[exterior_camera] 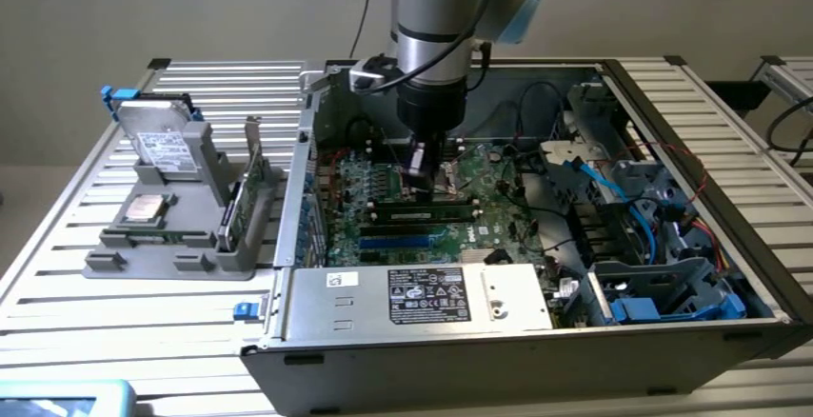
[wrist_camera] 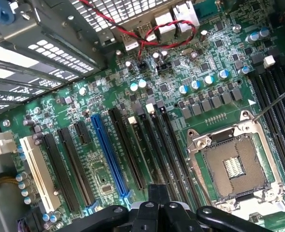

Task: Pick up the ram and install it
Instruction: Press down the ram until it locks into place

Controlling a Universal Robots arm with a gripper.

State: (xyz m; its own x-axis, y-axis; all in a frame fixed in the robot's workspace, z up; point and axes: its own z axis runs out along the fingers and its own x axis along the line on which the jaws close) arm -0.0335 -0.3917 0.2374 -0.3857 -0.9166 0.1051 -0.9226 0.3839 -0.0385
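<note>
The ram (exterior_camera: 426, 215), a narrow green stick with a pale label, lies level along a slot on the motherboard (exterior_camera: 381, 188) inside the open computer case. My gripper (exterior_camera: 426, 171) hangs straight down over the board just behind that stick, apart from it. In the wrist view the gripper (wrist_camera: 156, 194) is shut, its dark fingertips (wrist_camera: 157, 189) pressed together with nothing visible between them. They hover above the long black slots (wrist_camera: 157, 145) beside the open CPU socket (wrist_camera: 234, 166).
The silver power supply (exterior_camera: 420, 295) fills the left half of the case's front. Blue cables and a drive cage (exterior_camera: 661, 293) sit at the exterior view's right. A grey tray (exterior_camera: 178, 246) outside the case holds a hard drive (exterior_camera: 163, 141) and a green expansion card (exterior_camera: 242, 198).
</note>
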